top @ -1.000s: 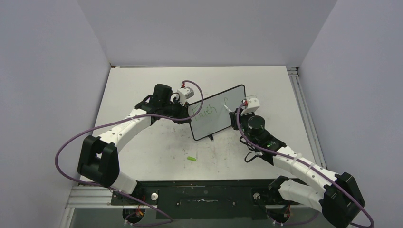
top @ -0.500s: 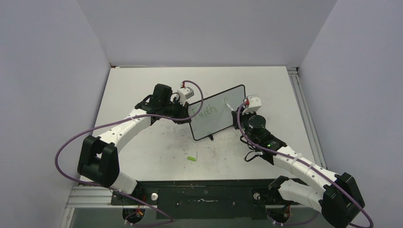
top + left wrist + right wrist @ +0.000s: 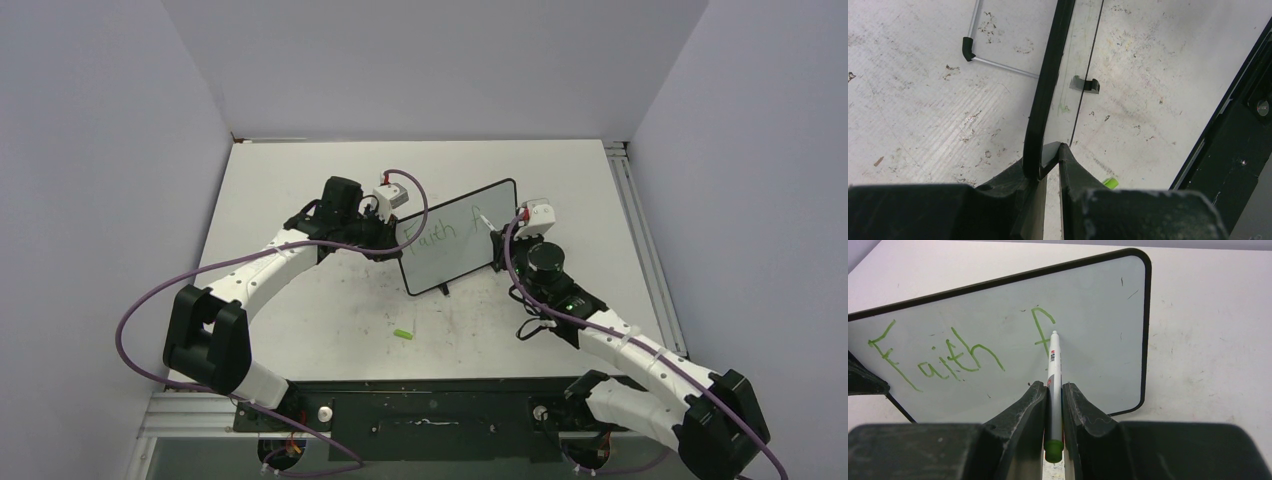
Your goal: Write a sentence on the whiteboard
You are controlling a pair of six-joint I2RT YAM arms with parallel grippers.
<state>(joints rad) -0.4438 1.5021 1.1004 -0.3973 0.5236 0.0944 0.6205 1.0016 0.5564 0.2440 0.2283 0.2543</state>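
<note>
Compared with a second ago, the right arm has shifted slightly to the right, and the green stroke after "Faith" now reads as an "f" rather than an open curve. The whiteboard [image 3: 455, 240], the left arm and the small green cap [image 3: 403, 333] on the bench [image 3: 300, 180] lie as before.

The whiteboard stands tilted at mid-bench between the two arms. The left fingers [image 3: 1013, 180] are pinching its black frame at the left edge. The right fingers [image 3: 1023, 410] are closed on a white marker [image 3: 1054, 365] with a green rear end, its tip at the board face just right of the "f".

The sentence [image 3: 938, 357] so far is "Faith f" (one line, thin green).

In the left wrist view the board appears edge-on, so no writing can be read there; only its frame, a black foot [image 3: 1084, 85] and a wire stand [image 3: 998, 65] show. In the top view the lettering is small and the right gripper sits just right of the "f". In the right wrist view the board's near left corner is cut off behind a dark finger. Whether the tip actually presses the surface is hard to tell.
</note>
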